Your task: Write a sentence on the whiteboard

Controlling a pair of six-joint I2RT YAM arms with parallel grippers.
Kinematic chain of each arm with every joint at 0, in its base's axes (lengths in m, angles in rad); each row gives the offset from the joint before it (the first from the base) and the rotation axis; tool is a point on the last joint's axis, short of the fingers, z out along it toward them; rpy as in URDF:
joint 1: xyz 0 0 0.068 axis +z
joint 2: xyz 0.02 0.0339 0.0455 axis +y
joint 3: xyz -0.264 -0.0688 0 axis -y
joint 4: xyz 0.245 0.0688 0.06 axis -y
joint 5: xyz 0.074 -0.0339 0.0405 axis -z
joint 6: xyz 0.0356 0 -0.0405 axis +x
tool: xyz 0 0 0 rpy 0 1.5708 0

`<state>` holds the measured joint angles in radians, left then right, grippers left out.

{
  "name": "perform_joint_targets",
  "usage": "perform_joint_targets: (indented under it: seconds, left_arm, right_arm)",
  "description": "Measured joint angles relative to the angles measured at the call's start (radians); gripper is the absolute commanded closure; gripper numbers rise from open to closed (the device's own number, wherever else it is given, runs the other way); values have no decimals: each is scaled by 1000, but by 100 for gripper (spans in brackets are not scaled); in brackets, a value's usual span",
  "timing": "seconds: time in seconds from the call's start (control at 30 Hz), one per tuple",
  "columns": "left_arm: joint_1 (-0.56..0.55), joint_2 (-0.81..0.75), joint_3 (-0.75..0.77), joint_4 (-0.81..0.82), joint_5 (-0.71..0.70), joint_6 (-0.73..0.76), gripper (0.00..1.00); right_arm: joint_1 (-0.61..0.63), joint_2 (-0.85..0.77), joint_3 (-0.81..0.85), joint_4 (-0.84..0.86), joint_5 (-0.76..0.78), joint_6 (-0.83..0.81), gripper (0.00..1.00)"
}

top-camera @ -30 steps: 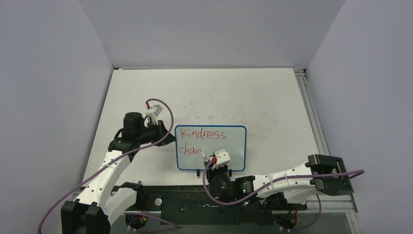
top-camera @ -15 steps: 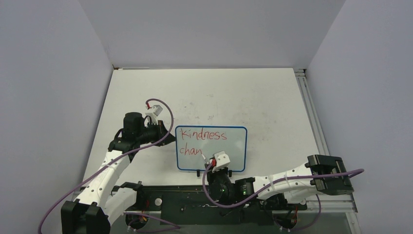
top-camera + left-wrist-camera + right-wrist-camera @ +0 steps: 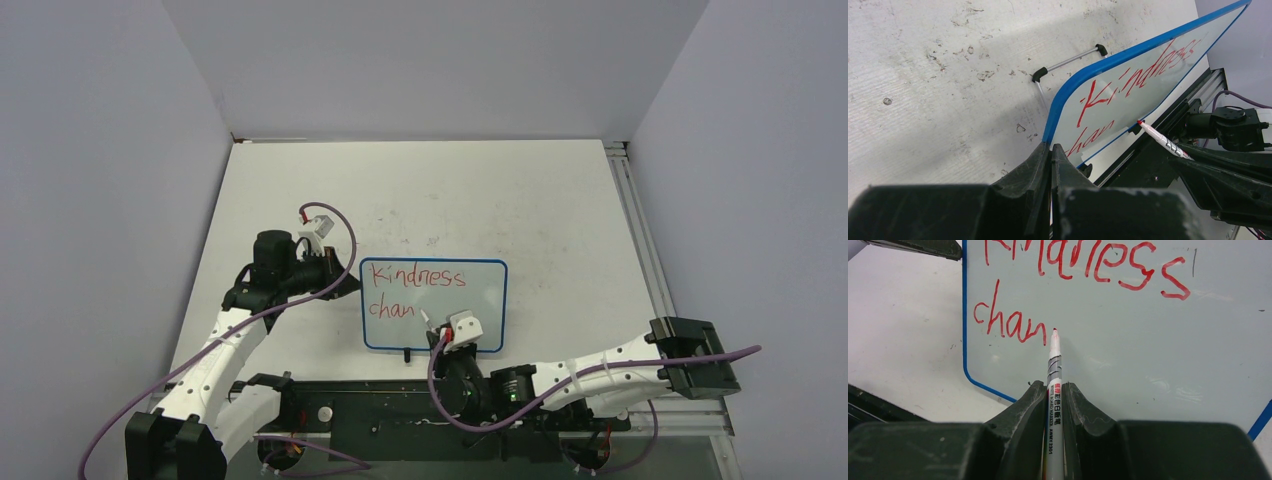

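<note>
Right wrist view: blue-framed rectangular whiteboard [image 3: 1128, 340] cut off top and right, red lettering [image 3: 1088, 260] tops clipped; white red-tipped marker pen [image 3: 1054, 360] rear hidden inside right hand [image 3: 1054, 387]; whiteboard's near left corner in plain view

The whiteboard [image 3: 483, 305], a small white panel in a thin blue round-cornered frame, is sitting just below the centre of the overhead frame, long edges running left to right, one black clip [image 3: 406, 352] showing on its lower edge. It is carrying red handwriting [image 3: 412, 277]: "Kindness" above, "chan" beneath at left
</note>
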<state>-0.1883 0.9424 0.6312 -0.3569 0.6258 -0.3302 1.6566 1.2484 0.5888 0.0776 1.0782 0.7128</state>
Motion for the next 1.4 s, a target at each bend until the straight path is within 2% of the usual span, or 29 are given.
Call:
perform_joint_targets:
  seconds: [0.93,1.4]
  left_arm:
    - [0,0,0,0,0,0,100]
    - [0,0,0,0,0,0,100]
  right_arm:
    - [-71,0,-17,4,-35,-11,95]
    - [-100,14,-18,84,-83,-63,95]
